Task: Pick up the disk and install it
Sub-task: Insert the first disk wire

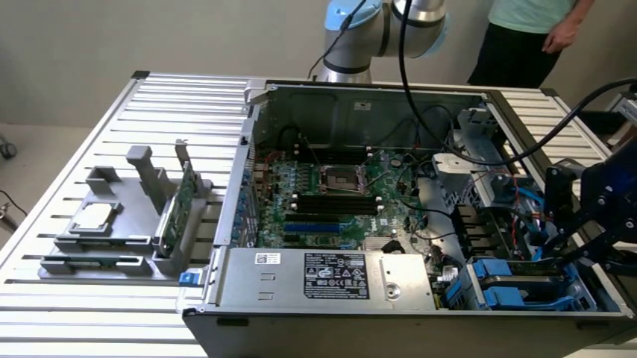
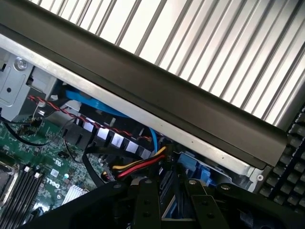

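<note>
Since the drive bay sits in the corner of the open grey metal computer case (image 1: 348, 104), on the exterior view's right, that's where the black two-finger gripper (image 1: 572, 239) hangs, just above the blue plastic carriers (image 1: 494, 274) parked there. In the wrist view its dark fingers (image 2: 145, 202) are part open over the flat silver-grey disk in its blue plastic frame (image 2: 167, 205), with nothing held between them. So the disk is seated in the bay, not in the hand as far as I can judge. Red, yellow and black power wires (image 2: 138, 167) run right beside the fingers, so it's tight in there.
</note>
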`<state>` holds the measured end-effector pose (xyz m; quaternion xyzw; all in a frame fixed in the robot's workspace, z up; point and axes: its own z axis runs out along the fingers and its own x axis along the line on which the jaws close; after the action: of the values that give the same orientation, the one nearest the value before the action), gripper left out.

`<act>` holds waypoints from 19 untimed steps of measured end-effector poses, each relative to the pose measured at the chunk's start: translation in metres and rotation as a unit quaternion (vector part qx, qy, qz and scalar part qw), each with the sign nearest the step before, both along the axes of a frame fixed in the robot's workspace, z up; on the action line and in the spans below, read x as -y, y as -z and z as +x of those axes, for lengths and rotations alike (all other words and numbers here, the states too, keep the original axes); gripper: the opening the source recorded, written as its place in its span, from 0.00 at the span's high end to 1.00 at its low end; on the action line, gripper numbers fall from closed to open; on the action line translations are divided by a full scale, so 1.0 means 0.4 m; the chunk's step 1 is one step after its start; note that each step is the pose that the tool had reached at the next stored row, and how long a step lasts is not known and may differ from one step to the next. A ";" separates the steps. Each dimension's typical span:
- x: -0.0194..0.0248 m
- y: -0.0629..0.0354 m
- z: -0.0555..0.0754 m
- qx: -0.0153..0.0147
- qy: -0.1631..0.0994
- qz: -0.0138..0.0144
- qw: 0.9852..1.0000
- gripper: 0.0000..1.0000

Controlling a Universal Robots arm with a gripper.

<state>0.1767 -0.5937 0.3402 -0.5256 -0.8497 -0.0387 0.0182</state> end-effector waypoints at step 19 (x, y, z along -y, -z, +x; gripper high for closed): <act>-0.003 0.004 0.007 0.000 0.000 0.000 1.000 0.84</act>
<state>0.1796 -0.5926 0.3386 -0.5255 -0.8497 -0.0387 0.0181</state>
